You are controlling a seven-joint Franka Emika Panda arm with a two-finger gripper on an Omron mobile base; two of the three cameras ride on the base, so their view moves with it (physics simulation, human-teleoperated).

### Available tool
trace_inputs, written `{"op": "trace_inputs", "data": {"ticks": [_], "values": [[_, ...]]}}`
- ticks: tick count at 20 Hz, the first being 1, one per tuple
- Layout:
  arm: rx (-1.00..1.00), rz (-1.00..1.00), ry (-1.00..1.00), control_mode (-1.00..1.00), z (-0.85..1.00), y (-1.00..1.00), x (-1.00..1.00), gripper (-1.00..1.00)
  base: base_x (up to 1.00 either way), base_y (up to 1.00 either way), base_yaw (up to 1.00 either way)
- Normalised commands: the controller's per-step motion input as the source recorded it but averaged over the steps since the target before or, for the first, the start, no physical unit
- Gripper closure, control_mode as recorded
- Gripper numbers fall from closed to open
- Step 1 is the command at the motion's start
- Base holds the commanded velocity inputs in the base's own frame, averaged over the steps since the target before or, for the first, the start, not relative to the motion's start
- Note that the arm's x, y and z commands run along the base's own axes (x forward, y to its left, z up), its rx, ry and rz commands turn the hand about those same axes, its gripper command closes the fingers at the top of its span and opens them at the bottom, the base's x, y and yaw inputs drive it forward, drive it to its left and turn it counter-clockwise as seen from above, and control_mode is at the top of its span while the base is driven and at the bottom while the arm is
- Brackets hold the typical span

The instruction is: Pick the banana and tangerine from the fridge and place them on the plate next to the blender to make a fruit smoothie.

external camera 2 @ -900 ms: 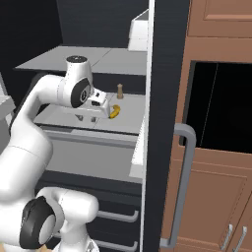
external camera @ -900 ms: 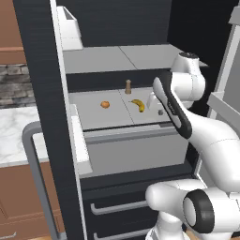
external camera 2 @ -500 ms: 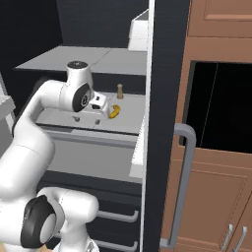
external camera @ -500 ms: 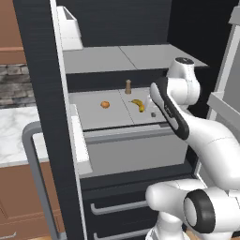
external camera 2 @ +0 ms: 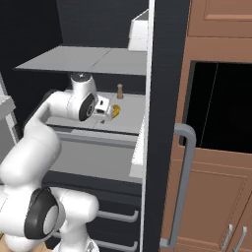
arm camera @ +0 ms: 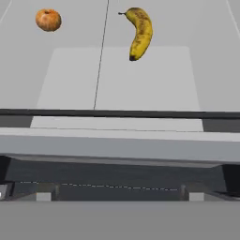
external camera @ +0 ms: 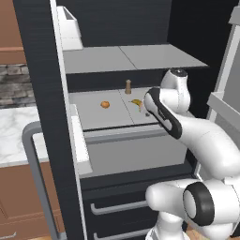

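1. The fridge (external camera: 42, 70) is tall and black, and its door stands open, with a long grey bar handle (external camera: 40, 178) on it.
2. The banana (arm camera: 139, 33) lies flat on a grey shelf (external camera: 93, 112) in the middle of the fridge. It is yellow with dark spots.
3. The tangerine (arm camera: 48, 20) sits on the same shelf. It is well apart from the banana and does not touch it.
4. In the left base view the tangerine (external camera: 105, 104) is to the left of the banana (external camera: 137, 102).
5. A small tan bottle (external camera: 128, 86) stands upright behind the two fruits, near the back of the shelf.
6. The white arm (external camera: 187, 136) reaches into the fridge from the right side in the left base view.
7. The claw (external camera 2: 106, 110) is up at the front of the shelf, just beside the banana (external camera 2: 116, 111) in the right base view.
8. The claw holds nothing. I cannot tell how wide it is, because the finger tips are too hard to see.
9. From the hand view, both fruits lie past the front edge of the shelf, with the banana closer to the middle.
10. A white box (external camera: 70, 30) sits on the inside of the fridge door.
11. Black drawers (external camera: 117, 206) are at the bottom of the fridge.
12. Brown wooden cabinets (external camera 2: 216, 147) stand beside the fridge.
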Motion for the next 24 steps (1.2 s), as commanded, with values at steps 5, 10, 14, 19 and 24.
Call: {"op": "trace_inputs", "data": {"ticks": [5,10,14,19,24], "values": [[0.00,0.00,-0.06,-1.00,-0.27,0.00,0.55,-1.00,0.00,0.00,0.00],[0.00,-0.01,-0.03,-1.00,-0.36,0.00,0.58,-1.00,0.00,0.00,0.00],[0.00,0.00,0.00,-1.00,-0.19,0.00,0.62,-1.00,0.00,0.00,0.00],[0.00,0.00,0.00,-1.00,-0.13,0.00,0.51,-1.00,0.00,0.00,0.00],[0.00,-0.01,-0.01,-1.00,-0.21,0.00,0.58,-1.00,0.00,0.00,0.00]]}}
